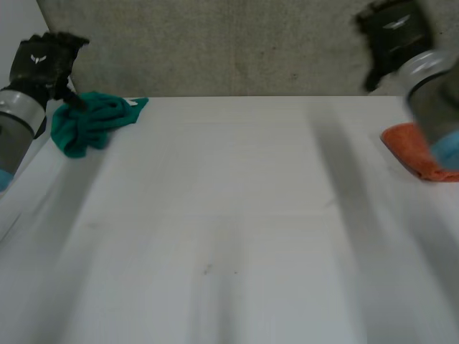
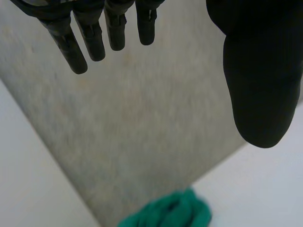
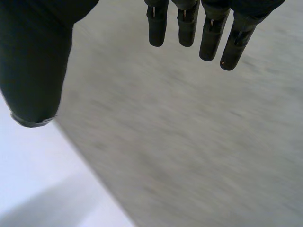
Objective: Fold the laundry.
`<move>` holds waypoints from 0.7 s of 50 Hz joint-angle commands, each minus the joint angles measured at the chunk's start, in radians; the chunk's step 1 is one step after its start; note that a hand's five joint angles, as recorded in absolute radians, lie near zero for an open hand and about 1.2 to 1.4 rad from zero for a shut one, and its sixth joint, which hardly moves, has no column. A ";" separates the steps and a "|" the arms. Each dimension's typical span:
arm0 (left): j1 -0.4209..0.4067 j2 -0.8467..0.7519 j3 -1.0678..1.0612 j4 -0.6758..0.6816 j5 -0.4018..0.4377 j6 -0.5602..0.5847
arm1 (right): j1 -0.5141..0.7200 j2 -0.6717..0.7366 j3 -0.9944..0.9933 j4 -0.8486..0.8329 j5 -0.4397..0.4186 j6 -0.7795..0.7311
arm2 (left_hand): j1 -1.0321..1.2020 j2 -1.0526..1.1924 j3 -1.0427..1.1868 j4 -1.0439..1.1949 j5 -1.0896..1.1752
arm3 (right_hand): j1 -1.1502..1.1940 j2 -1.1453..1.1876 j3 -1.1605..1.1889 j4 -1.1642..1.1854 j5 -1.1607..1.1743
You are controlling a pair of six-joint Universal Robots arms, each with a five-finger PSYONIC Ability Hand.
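Lab-like robot test bench: plain white table (image 1: pixel 215 229), mottled grey surface (image 1: pixel 215 43) beyond its far edge.

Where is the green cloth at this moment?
In the head view the green cloth lies bunched at the far left corner of the table, beside the left hand.

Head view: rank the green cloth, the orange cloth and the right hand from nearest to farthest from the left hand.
1. Green cloth: bunched at the table's far left corner, right beside the left hand.
2. Right hand and orange cloth: both far across at the right side, the hand raised above the cloth; too close to call.
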 commanded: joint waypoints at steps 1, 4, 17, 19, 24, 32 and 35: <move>0.100 -0.251 0.172 -0.028 0.093 0.143 | 0.210 -0.028 0.273 -0.001 -0.046 -0.024 | 0.010 -0.008 -0.015 -0.006 -0.025 | -0.026 -0.042 -0.036 -0.060 -0.058; 0.127 -0.346 0.255 -0.047 0.113 0.196 | 0.236 -0.036 0.351 -0.002 -0.045 -0.047 | 0.007 -0.011 -0.018 -0.009 -0.028 | -0.026 -0.042 -0.036 -0.060 -0.058; 0.172 -0.577 0.536 -0.094 0.167 0.210 | 0.231 -0.108 0.572 -0.019 -0.056 -0.064 | 0.156 0.138 0.131 0.140 0.122 | -0.026 -0.042 -0.036 -0.060 -0.058; 0.172 -0.596 0.556 -0.093 0.175 0.212 | 0.231 -0.126 0.607 -0.039 -0.057 -0.064 | 0.194 0.176 0.169 0.178 0.160 | -0.026 -0.042 -0.036 -0.060 -0.058; 0.172 -0.665 0.638 -0.093 0.179 0.219 | 0.228 -0.166 0.672 -0.075 -0.057 -0.064 | 0.259 0.241 0.234 0.243 0.225 | -0.026 -0.042 -0.036 -0.060 -0.058; 0.172 -0.736 0.706 -0.091 0.181 0.273 | 0.176 -0.229 0.770 -0.104 -0.063 -0.067 | 0.329 0.312 0.305 0.314 0.295 | -0.026 -0.042 -0.036 -0.060 -0.058; 0.172 -0.766 0.741 -0.091 0.186 0.293 | 0.155 -0.248 0.801 -0.111 -0.075 -0.077 | 0.376 0.358 0.351 0.360 0.342 | -0.026 -0.042 -0.036 -0.060 -0.058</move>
